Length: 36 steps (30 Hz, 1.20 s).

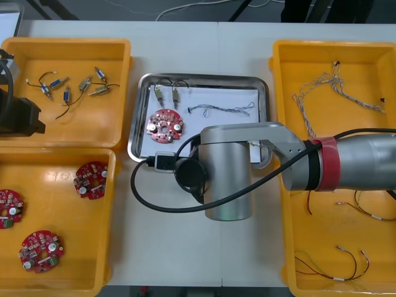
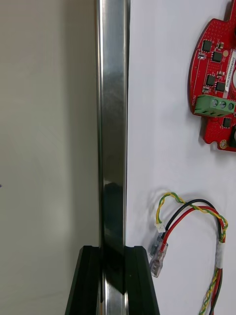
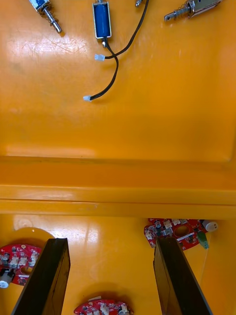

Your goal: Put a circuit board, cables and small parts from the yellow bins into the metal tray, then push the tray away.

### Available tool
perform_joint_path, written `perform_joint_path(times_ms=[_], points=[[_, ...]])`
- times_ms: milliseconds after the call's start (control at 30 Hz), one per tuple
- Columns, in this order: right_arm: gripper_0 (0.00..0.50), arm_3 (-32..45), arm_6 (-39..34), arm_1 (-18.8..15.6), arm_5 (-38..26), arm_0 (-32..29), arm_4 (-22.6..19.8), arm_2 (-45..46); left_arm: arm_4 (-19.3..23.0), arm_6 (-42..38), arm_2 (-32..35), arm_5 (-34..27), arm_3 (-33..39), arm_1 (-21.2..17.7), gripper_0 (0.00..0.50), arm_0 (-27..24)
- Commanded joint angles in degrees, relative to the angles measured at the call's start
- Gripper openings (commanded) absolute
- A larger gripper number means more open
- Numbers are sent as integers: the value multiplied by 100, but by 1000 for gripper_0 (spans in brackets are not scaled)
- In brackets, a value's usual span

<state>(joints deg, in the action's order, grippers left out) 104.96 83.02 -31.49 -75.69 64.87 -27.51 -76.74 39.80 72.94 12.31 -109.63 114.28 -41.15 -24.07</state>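
Right arm (image 1: 229,179) is silver with red band (image 1: 328,164), black cable (image 1: 132,184)

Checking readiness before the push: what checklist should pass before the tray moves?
1. Circuit board lies in metal tray: ok.
2. Twisted blue and white cable and red and yellow cable in tray: ok.
3. Small metal parts in tray: ok.
4. Right gripper shut astride the tray's near rim: ok.
5. Left gripper open over the left yellow bins, apart from tray: ok.
6. Grip firm enough to push: cannot tell.
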Motion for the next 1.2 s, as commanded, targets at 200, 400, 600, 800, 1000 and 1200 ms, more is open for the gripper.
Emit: perform_joint_path(times_ms=[200,400,600,800,1000,1200], points=[[0,-722,1006,-111,617,518,-27,-60,-60,53,184,-37,182,-227,500,86],[0,-1065,1314,-103,775,694,-27,-60,-60,53,184,-37,182,-227,500,86],[0,-1338,1331,-41,934,826,-27,-60,-60,53,184,-37,182,-227,500,86],[0,-1654,1322,64,1092,957,-27,-60,-60,53,184,-37,182,-227,500,86],[0,-2041,1279,223,1268,1089,-27,-51,-60,53,184,-37,182,-227,500,86],[0,-2410,1261,363,1610,1177,-27,-43,-60,53,184,-37,182,-227,500,86]])
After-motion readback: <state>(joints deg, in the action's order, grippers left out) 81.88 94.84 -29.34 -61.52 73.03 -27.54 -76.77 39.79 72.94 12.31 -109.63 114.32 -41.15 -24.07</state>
